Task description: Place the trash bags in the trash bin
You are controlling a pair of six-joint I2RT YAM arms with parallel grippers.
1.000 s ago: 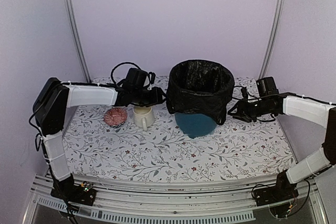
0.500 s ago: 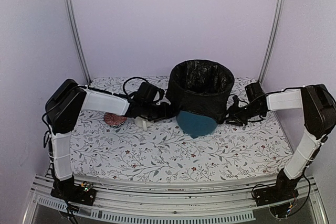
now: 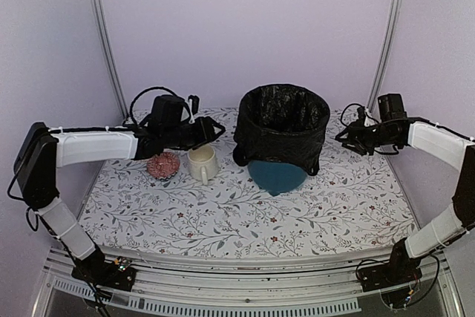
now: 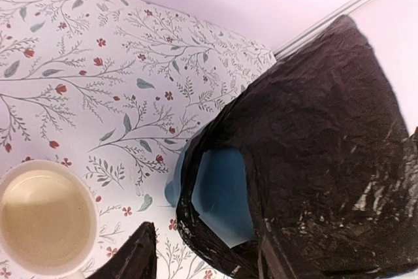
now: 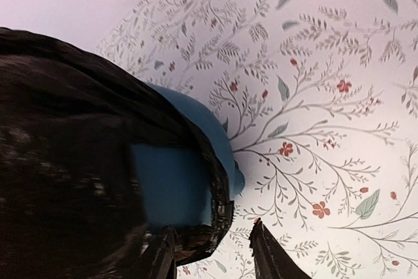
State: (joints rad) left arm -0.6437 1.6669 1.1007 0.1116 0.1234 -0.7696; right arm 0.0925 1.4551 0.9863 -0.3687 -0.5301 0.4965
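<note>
backing off: both arms drawn away from the trash bin (image 3: 276,176)
trash bags (image 3: 282,139): lining the bin, draped over its rim — looks done
left claw (image 3: 214,131): released, empty
right claw (image 3: 344,137): released, empty

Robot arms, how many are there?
2. The left arm is on the left, its end near the cream mug. The right arm is on the right, beside the bag-lined trash bin. None seems hidden.

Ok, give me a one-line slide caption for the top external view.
Glossy black plastic bag lining the teal round plastic bucket, folded over its rim; cream mug alongside.
</note>
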